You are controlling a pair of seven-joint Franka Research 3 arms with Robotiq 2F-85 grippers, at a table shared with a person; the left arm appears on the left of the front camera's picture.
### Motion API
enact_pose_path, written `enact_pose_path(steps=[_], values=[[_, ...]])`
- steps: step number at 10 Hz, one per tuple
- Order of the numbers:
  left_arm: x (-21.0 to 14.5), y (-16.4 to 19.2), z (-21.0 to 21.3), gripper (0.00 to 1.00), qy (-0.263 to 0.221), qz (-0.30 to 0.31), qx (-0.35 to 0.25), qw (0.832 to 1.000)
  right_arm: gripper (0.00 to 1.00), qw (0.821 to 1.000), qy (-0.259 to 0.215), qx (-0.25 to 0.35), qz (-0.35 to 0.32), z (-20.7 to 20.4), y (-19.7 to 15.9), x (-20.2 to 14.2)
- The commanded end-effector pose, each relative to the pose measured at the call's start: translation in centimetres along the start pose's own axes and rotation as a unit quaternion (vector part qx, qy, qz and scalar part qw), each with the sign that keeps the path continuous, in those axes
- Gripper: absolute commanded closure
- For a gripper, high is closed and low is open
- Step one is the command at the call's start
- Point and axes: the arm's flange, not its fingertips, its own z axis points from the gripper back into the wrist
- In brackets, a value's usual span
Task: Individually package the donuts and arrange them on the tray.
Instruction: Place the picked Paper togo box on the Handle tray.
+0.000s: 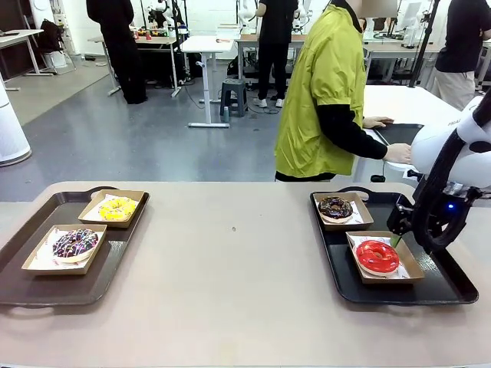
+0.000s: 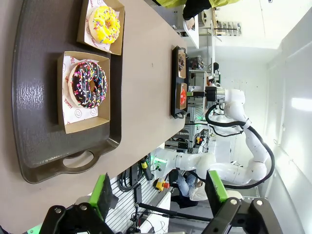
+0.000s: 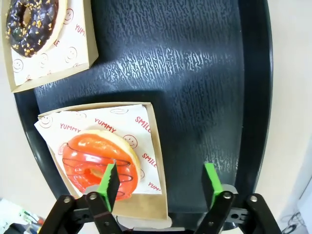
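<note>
Four donuts each lie in a paper-lined cardboard box. The yellow donut [image 1: 116,208] [image 2: 106,23] and the sprinkled chocolate donut [image 1: 75,244] [image 2: 87,84] sit on the brown tray [image 1: 23,230] at the left. On the black tray [image 1: 445,284] [image 3: 195,73] at the right lie the dark chocolate donut [image 1: 335,207] [image 3: 31,19] and the red donut [image 1: 377,256] [image 3: 100,163]. My right gripper [image 1: 399,238] [image 3: 161,187] hangs open just above the red donut's box, holding nothing. My left gripper [image 2: 158,195] is open and empty, high off the brown tray's handle end.
A person in a yellow-green jacket [image 1: 318,100] stands at the far side, turned to another table with hands near a black tray [image 1: 399,132] there. The tan tabletop [image 1: 230,261] lies bare between the two trays.
</note>
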Motion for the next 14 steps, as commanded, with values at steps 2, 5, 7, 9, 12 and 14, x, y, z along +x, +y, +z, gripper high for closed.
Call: enact_pose_path(steps=[2,5,7,9,12,14], values=[[-0.2,-0.1,0.2,0.00,-0.002,-0.003,-0.001,1.000,0.03,1.000,-0.003,0.021,0.004,0.5,0.0,-0.2],[-0.2,-0.1,0.2,0.00,-0.002,-0.003,-0.001,1.000,0.00,0.997,0.014,0.050,0.054,2.3,0.5,-1.7],[-0.2,-0.1,0.2,0.00,-0.002,-0.003,-0.001,1.000,0.00,0.971,-0.005,0.186,0.149,9.6,0.4,-3.6],[-0.2,-0.1,0.2,0.00,-0.002,-0.003,-0.001,1.000,0.00,0.929,-0.016,0.322,0.183,16.2,-2.5,-3.2],[-0.2,-0.1,0.2,0.00,-0.002,-0.003,-0.001,1.000,0.00,0.885,-0.054,0.437,0.151,18.3,-9.9,-2.3],[-0.2,-0.1,0.2,0.00,-0.002,-0.003,-0.001,1.000,0.00,0.867,-0.064,0.485,0.096,16.6,-15.8,-2.0]])
